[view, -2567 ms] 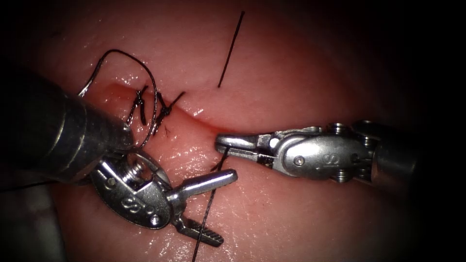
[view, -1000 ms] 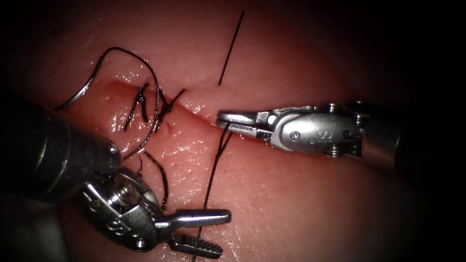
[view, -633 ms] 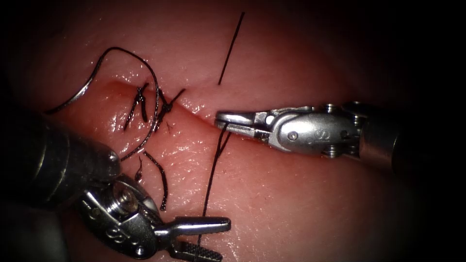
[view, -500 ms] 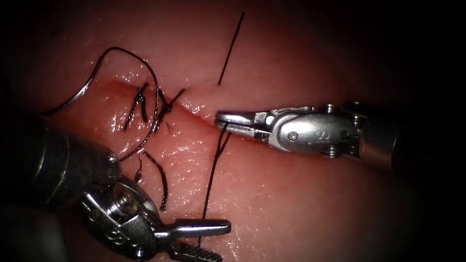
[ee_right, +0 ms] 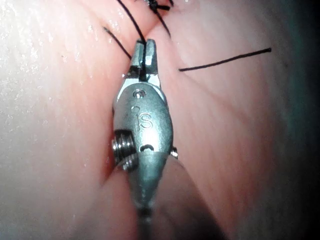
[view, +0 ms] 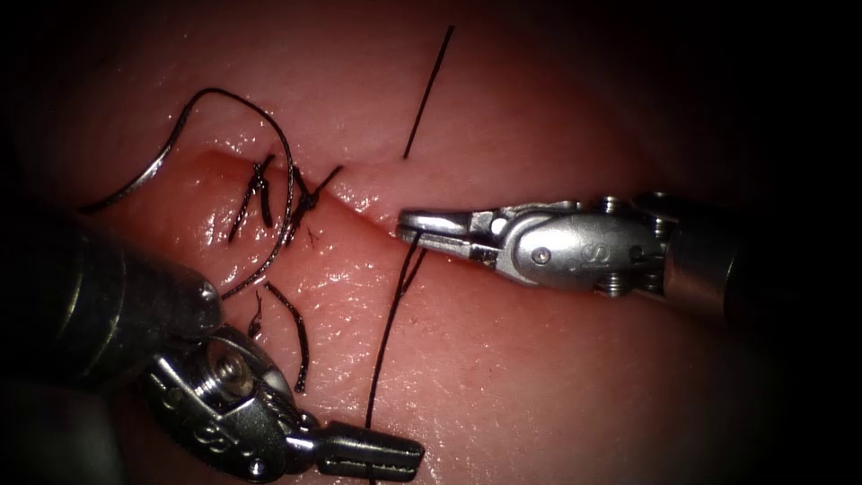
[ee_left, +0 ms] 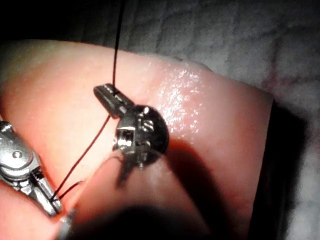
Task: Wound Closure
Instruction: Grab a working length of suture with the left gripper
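Black thread (view: 388,332) is clamped by both the right tool (view: 415,226) and left tool (view: 395,456); overtightening could tear the tissue (view: 539,377).

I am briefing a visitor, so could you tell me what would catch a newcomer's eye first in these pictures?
Probably the two tools sharing one thread: the right tool, at the cut mid-picture, is shut on it, and the left tool, low on the tissue, is shut on the same strand. Next, the needle lying free at upper left, beside dark knots on the cut.
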Available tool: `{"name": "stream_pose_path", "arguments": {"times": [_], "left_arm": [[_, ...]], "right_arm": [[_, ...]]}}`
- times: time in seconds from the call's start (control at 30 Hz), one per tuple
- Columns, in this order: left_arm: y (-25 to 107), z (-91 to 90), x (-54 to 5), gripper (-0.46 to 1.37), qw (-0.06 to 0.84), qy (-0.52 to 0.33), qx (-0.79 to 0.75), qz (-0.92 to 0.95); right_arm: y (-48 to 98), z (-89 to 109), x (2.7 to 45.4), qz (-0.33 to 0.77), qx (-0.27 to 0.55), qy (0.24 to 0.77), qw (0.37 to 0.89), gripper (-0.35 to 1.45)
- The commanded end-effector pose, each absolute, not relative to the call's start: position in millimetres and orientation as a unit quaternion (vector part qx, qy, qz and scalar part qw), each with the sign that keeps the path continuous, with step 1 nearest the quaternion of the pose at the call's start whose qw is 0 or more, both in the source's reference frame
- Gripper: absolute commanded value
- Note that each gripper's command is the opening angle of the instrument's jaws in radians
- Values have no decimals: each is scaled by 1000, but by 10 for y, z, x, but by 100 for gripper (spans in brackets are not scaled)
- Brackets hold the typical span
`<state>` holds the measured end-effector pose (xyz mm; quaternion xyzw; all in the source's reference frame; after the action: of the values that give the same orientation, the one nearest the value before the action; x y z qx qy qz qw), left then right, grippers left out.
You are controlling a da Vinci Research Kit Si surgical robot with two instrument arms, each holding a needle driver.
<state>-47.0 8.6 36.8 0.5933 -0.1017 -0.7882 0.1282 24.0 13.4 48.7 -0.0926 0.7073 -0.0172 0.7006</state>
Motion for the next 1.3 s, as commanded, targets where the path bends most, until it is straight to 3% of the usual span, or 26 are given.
{"name": "stream_pose_path", "arguments": {"times": [0.03,0.67,0.77,0.8,0.87,0.93,1.0,1.13,1.3], "left_arm": [[86,369,-470,-35,132,-98,593,-788],[110,349,-421,-35,128,-123,576,-798],[115,345,-413,-35,130,-127,573,-800],[117,344,-411,-35,128,-127,573,-800],[119,341,-411,-35,126,-127,572,-800],[121,340,-413,-35,126,-129,572,-800],[122,338,-417,-35,125,-130,571,-801],[122,336,-425,-35,124,-128,573,-800],[124,333,-434,-35,123,-125,576,-799]], "right_arm": [[133,486,240,-17,-93,708,700,-35],[111,447,237,-11,-69,718,692,-35],[109,443,237,-3,-60,719,692,-3],[109,441,236,-3,-59,719,693,13],[109,438,236,10,-62,714,697,64],[112,435,235,24,-69,710,701,94],[114,431,235,38,-76,709,700,112],[121,422,234,48,-81,705,703,125],[133,403,229,30,-97,703,704,126]]}}
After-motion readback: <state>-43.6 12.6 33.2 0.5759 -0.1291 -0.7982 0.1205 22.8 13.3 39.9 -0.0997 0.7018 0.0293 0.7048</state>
